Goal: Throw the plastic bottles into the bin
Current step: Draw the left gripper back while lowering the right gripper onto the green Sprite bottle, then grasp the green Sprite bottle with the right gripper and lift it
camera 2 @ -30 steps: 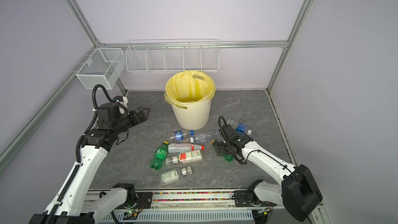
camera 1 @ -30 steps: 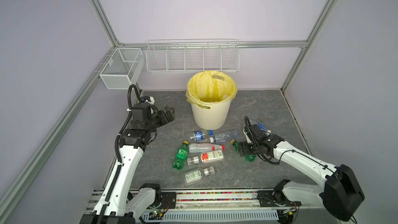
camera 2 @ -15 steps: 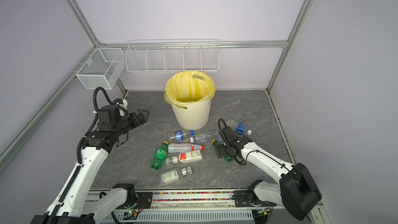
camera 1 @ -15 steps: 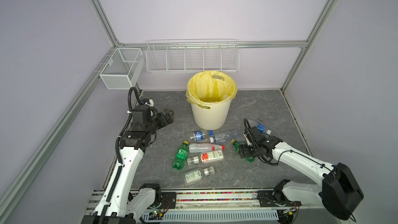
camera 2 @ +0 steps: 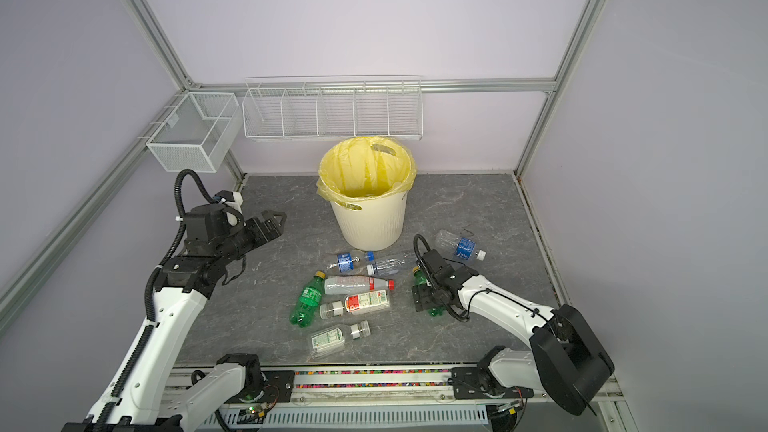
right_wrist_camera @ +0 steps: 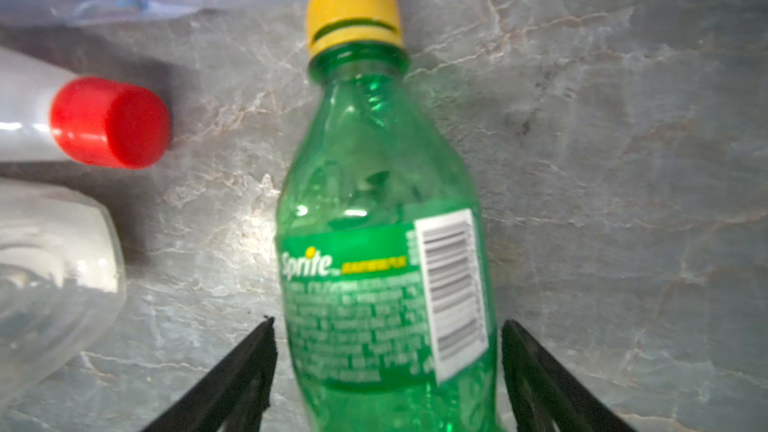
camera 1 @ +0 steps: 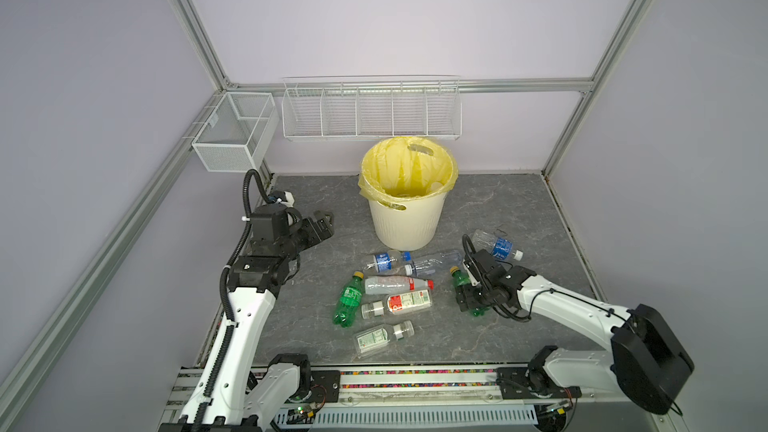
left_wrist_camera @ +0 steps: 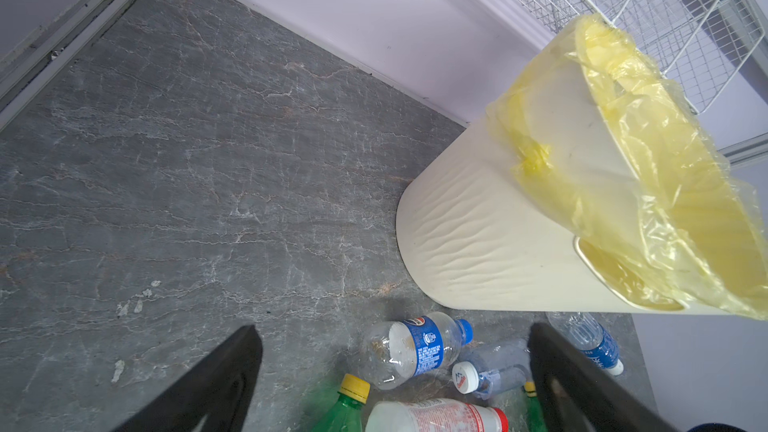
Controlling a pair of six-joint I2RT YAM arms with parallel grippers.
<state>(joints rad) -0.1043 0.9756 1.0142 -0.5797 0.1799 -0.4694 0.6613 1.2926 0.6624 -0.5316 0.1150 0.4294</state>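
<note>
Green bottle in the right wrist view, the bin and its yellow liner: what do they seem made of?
Green bottle: thin translucent plastic, glossy; bright highlights and creases show on its shoulder.
Bin: opaque cream moulded plastic, seemingly matt; ribbed wall, cut-out handle.
Liner: thin yellow plastic film, slightly see-through; it wrinkles and drapes over the rim.
</note>
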